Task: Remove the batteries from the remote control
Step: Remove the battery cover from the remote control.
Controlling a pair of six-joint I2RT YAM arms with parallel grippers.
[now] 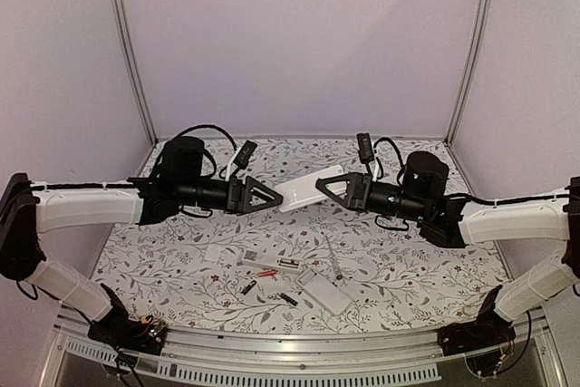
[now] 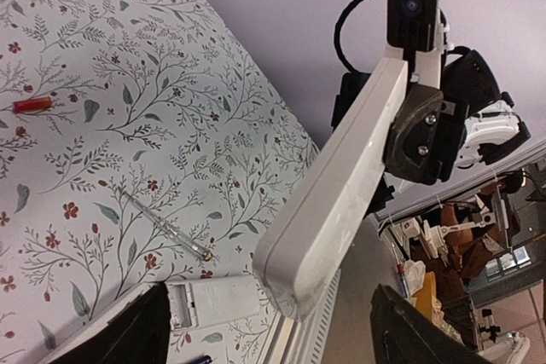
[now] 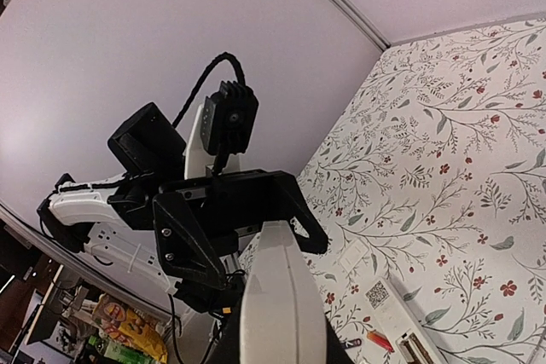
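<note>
Your right fingers [image 2: 415, 138] are clamping the white remote [image 2: 341, 185] in mid-air at frame centre, and your left fingers [image 2: 128, 334] are sitting wide around its other end. Loose batteries [image 1: 265, 273] are lying lower centre on the desk [image 1: 408, 260], crowding a thin stick tool [image 1: 333, 256] and another remote [image 1: 326, 293]. The held remote's battery bay is hiding from every view.

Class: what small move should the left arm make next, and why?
Probably close the left gripper on the free end of the white remote. The right gripper clamps the other end, holding it in the air, while the left jaws stand wide open at the free end without gripping. A second hold would likely steady it for unloading.
</note>
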